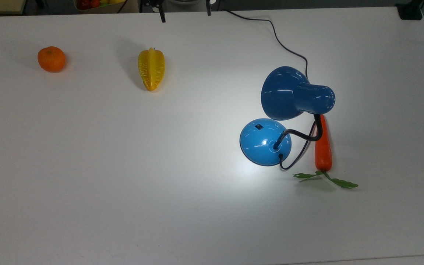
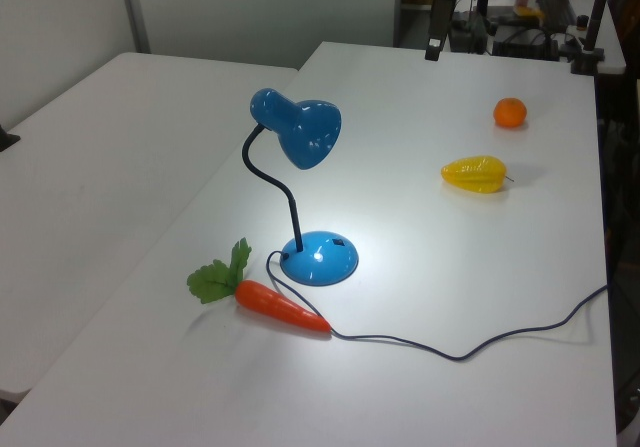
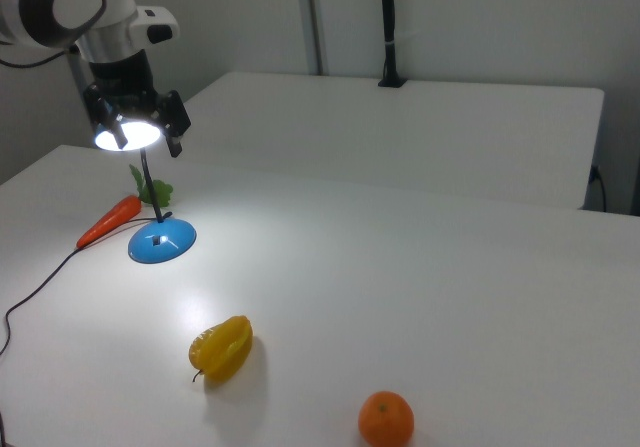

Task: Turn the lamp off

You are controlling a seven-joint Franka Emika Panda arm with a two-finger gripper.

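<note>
In the top view, the glossy blue desk lamp stood lit on the white table, right of centre, its small black switch on the dome's far side. Pressing squarely down on that switch with one fingertip would likely serve best. A plastic orange carrot lay just beside the lamp's base.

In the left view, a yellow starfruit and an orange sat well apart from the lamp.

In the right view, the gripper hung high, fingers apart, holding nothing; grey walls stood behind the tables.
</note>
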